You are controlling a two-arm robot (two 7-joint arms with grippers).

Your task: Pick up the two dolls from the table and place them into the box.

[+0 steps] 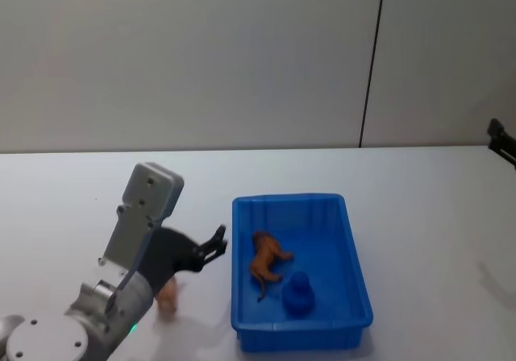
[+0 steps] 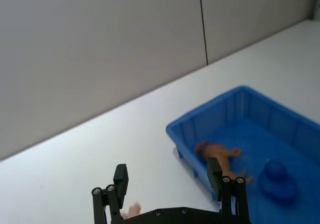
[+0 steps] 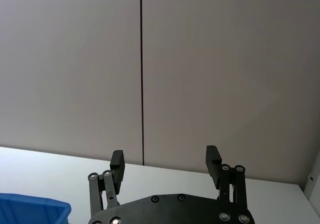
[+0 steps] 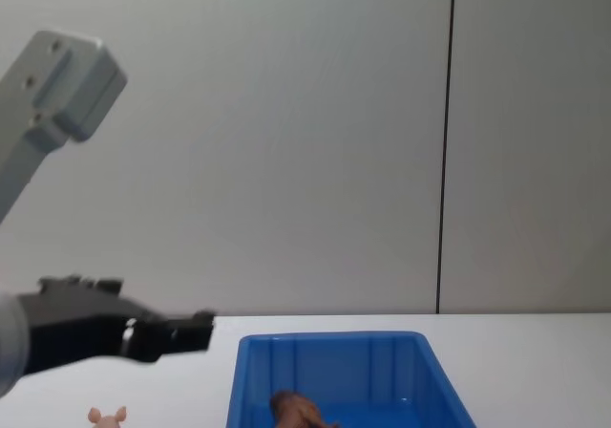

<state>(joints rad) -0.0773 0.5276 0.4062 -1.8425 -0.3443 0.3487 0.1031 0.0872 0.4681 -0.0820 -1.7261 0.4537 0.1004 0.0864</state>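
Brown doll (image 1: 266,263): lies on its side inside the box (image 1: 289,201), on the floor toward the left wall. Counts as placed.

Pink doll (image 1: 168,296): sits on the counter (image 1: 72,192) close to the near edge, left of the box and outside it. Partly hidden under the left arm in the head view; posture hard to read. Not yet picked.

Box: sits toward the counter's near edge, roughly midway along it. Also holds a blue rounded toy (image 1: 298,294) by the near wall, just beside the brown doll.

Left tool (image 2: 167,175): hangs above the counter between the pink doll and the box's left wall, clear of both. Spread wide, nothing held. Points across toward the box rather than down at the doll.

Right tool (image 3: 165,159): parked high over the counter's right part, facing the wall. Released, empty.

Progress, as a judgement: about half. One of two in.

Left to do: come down over the pink doll, close on it, lift it across the left rim, release inside. Likely work for the left arm, being the nearer one.
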